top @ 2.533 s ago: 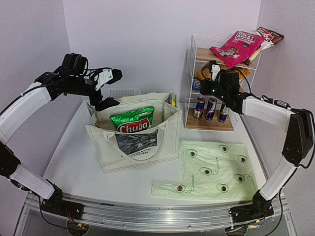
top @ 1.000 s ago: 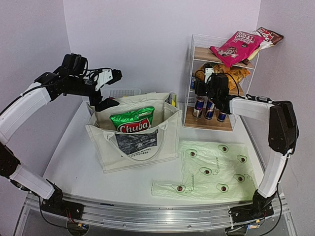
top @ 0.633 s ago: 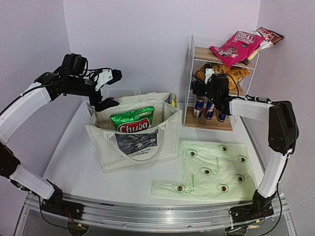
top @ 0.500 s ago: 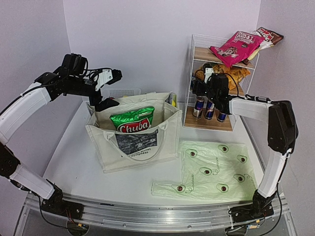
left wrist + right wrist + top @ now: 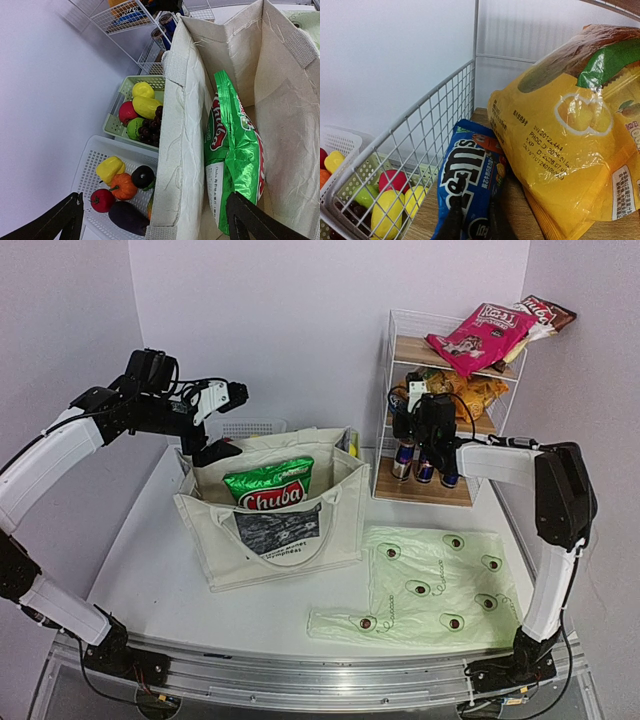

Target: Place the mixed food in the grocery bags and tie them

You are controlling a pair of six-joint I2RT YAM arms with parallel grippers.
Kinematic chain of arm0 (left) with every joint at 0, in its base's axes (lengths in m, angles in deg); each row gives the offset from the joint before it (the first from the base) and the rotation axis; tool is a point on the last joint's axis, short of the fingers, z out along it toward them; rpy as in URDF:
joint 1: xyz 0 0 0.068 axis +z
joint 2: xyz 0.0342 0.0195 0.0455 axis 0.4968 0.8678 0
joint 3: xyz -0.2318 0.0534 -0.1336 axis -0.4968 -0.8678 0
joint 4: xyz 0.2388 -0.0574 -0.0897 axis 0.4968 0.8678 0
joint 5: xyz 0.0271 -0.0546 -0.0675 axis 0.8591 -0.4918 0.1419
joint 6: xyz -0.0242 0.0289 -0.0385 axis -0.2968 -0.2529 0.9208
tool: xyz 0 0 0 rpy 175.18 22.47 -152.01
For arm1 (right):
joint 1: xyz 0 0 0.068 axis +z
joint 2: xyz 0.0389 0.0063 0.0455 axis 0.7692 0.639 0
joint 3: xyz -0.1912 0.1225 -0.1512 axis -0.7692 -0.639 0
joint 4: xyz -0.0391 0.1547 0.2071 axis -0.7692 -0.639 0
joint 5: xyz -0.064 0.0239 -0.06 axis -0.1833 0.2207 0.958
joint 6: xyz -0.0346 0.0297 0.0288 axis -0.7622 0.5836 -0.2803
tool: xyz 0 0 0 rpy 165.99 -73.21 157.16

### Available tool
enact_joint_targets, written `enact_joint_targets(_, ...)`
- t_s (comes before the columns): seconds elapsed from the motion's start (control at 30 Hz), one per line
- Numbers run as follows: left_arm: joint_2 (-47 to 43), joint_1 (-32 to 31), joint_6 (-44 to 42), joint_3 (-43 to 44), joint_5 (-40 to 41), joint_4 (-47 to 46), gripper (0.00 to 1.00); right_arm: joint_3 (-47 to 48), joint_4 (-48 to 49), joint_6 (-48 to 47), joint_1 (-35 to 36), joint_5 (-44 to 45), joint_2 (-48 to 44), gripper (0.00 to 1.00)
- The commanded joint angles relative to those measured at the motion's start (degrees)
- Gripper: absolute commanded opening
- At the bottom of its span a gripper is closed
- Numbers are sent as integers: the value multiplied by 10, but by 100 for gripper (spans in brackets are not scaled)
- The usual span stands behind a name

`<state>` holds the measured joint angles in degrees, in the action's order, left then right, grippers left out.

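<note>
The beige canvas tote (image 5: 270,530) stands open at the table's middle with a green-and-white snack packet (image 5: 270,485) upright inside. My left gripper (image 5: 222,422) hangs open over the tote's rear wall (image 5: 182,125), one finger on each side of it and holding nothing. The pale-green avocado bag (image 5: 430,585) lies flat at the front right. My right gripper (image 5: 412,408) reaches into the wire rack's middle shelf. There its fingers (image 5: 452,225) are closing on the small blue packet (image 5: 470,175), next to the orange packet (image 5: 560,150). Blue-silver cans (image 5: 425,465) stand on the shelf below.
Behind the tote, a green basket (image 5: 112,135) holds dark grapes (image 5: 150,127) and yellow fruit (image 5: 145,102). A white basket (image 5: 95,155) beside it holds toy vegetables. The rack's wire wall (image 5: 420,135) runs close on the right gripper's left. A pink packet (image 5: 480,330) lies on top of the rack.
My right gripper has pushed further into the rack's middle shelf and opened slightly around the blue packet. The left arm and the tote have stayed where they were.
</note>
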<state>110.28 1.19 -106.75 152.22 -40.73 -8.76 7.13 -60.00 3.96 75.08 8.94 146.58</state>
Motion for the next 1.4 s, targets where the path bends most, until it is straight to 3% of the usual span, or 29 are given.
enact_joint_targets(0.0, -13, -2, -7, 4, 9, -10, 99, -13, -42, -6, -3, 14, 16, 4)
enact_joint_targets(0.03, -14, -2, -7, 2, 10, -11, 99, -14, -41, -4, -3, 12, 12, 0)
enact_joint_targets(0.53, -18, -3, -9, -10, 6, -17, 99, -70, -46, 63, 2, -45, -149, 0)
enact_joint_targets(0.97, -16, -2, -9, -7, -4, -20, 99, -156, -197, 56, 25, 2, -300, 0)
enact_joint_targets(1.23, -19, -2, -11, -13, -3, -18, 99, -190, -378, 45, 48, -134, -469, 0)
enact_joint_targets(1.37, -17, -2, -9, -11, -5, -18, 99, -183, -435, 43, 64, -289, -531, 0)
